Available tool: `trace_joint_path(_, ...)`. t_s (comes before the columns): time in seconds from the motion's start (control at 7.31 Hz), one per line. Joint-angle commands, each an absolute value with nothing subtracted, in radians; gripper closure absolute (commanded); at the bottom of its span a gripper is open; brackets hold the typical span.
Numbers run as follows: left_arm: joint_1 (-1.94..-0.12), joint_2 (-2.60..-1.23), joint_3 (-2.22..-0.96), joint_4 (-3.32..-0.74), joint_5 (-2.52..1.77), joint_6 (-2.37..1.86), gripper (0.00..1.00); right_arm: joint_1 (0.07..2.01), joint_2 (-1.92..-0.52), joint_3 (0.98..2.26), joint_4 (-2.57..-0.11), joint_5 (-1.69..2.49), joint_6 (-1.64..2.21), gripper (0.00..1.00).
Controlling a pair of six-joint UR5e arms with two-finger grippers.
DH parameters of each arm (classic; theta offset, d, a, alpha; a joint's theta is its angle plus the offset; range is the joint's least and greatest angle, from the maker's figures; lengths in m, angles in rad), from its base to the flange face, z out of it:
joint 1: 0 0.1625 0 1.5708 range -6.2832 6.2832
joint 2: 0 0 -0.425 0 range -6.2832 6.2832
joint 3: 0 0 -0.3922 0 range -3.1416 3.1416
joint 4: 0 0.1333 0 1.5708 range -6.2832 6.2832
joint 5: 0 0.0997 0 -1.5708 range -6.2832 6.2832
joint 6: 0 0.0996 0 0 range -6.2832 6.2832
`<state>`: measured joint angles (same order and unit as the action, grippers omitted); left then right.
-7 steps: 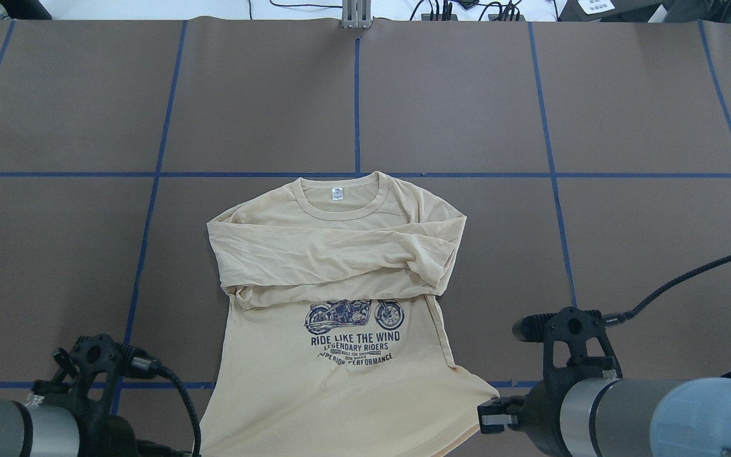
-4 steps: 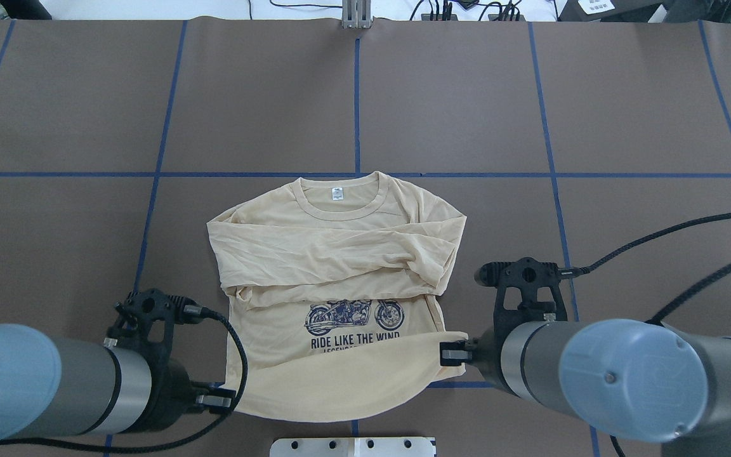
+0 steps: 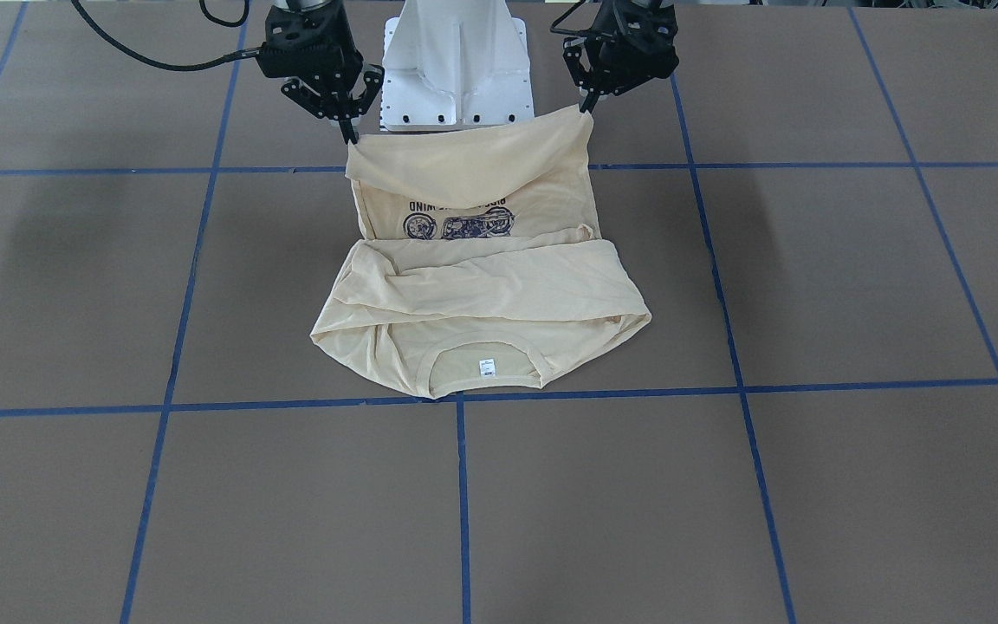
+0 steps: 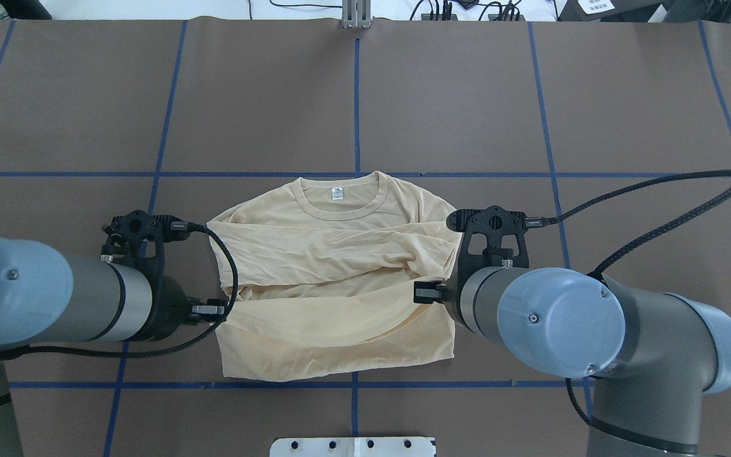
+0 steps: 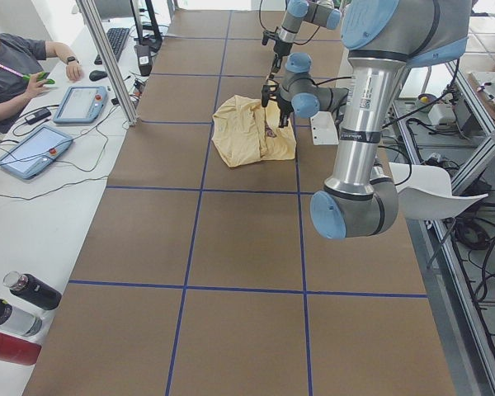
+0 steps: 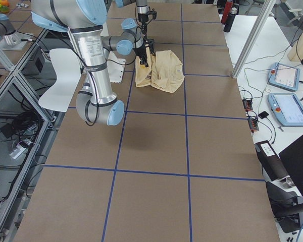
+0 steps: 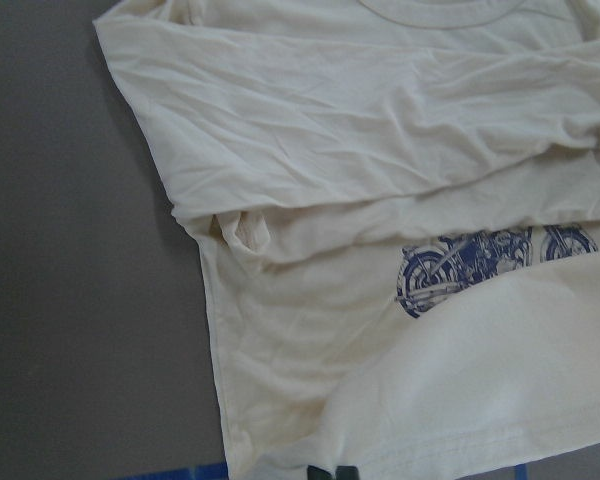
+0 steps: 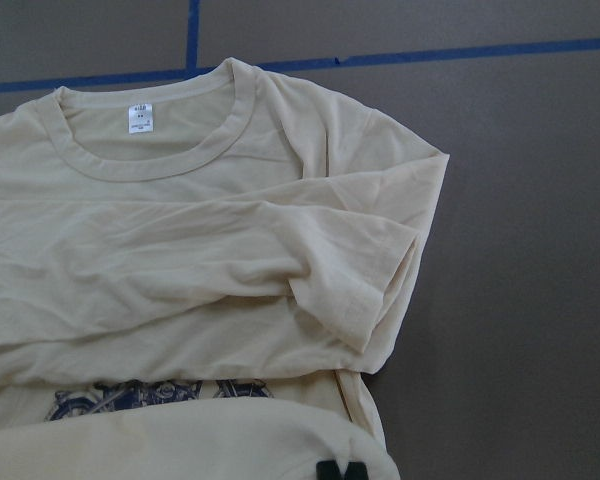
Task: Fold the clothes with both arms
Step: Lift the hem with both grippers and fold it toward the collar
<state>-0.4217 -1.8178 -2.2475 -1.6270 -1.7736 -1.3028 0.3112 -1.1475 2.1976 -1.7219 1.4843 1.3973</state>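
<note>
Overhead exterior: the pale yellow thin long-sleeved shirt (image 4: 334,254) has its sleeves folded in. Both the left hand (image 4: 212,310) and right hand (image 4: 424,293) pinch its hem, lifted, not yet laid down.

The left arm (image 4: 89,304) and right arm (image 4: 654,349) are silver-grey tubes with rounded light-blue joint caps (image 4: 559,320) showing small screws. Braided black cables (image 4: 645,190) reach black wrist brackets (image 4: 495,231); the pedestal (image 3: 456,61) is white.

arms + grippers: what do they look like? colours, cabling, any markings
Left arm and right arm: silver-grey tubes with light-blue joint caps. Left gripper and right gripper: black, two-fingered, with black brackets at the wrists. Black braided cables loop to each wrist. A printed strip runs along the left arm's upright tube, unreadable.
</note>
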Motion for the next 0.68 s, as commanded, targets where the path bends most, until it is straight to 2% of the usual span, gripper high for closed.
trace_joint_path(0.0, -0.481, -1.912, -2.139, -1.628, -1.726, -1.299, 1.0, 0.379, -1.083, 2.114, -1.721, 1.482, 1.393, 1.0)
trace_joint_path(0.55, -0.549, -1.971, -1.991, -1.64, -1.657, -1.227, 1.0, 0.466, -1.033, 1.984, -1.718, 1.483, 1.353, 1.0)
